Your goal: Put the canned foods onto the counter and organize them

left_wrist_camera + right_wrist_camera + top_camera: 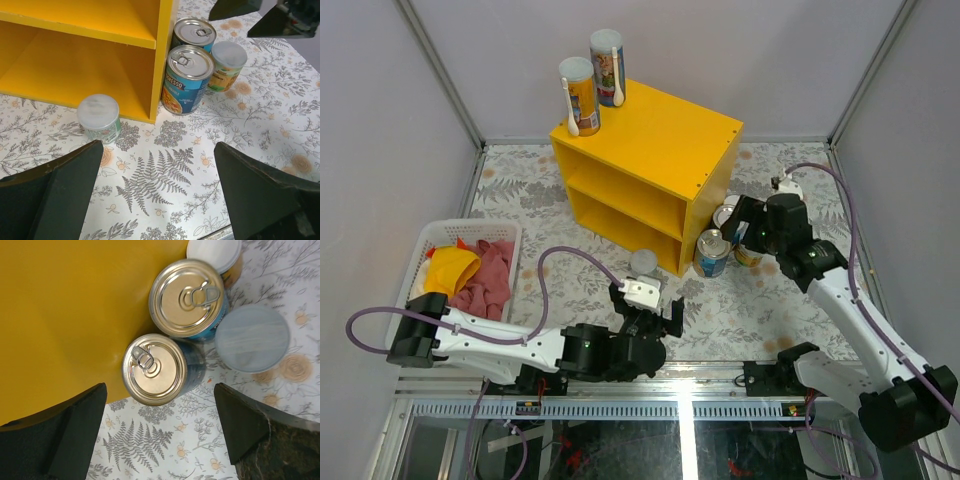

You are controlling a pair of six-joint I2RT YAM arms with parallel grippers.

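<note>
Fern-print tabletop (pixel 760 300); yellow counter (pixel 660 130) at centre rear; pull-tab cans (pixel 155 369) upright beside it, toward the tabletop's right edge, directly beneath right gripper (pixel 160 405), jaws wide, empty; left gripper (pixel 159 150) also wide, empty, farther off.

Counter top (pixel 660 125): open; two tubes (pixel 582 95) occupy far-left corner.
Right wall (pixel 712 195): cans (pixel 712 252) clustered alongside.
Lower compartment (pixel 75 75) mouth: pale-lidded can (pixel 100 118) in front.

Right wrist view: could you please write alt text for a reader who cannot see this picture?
Looking down, the open right gripper hovers over two upright steel cans, the lower can and the upper can, beside the yellow shelf. A grey-lidded can and a white-lidded can stand next to them on the leaf-patterned table.
</note>
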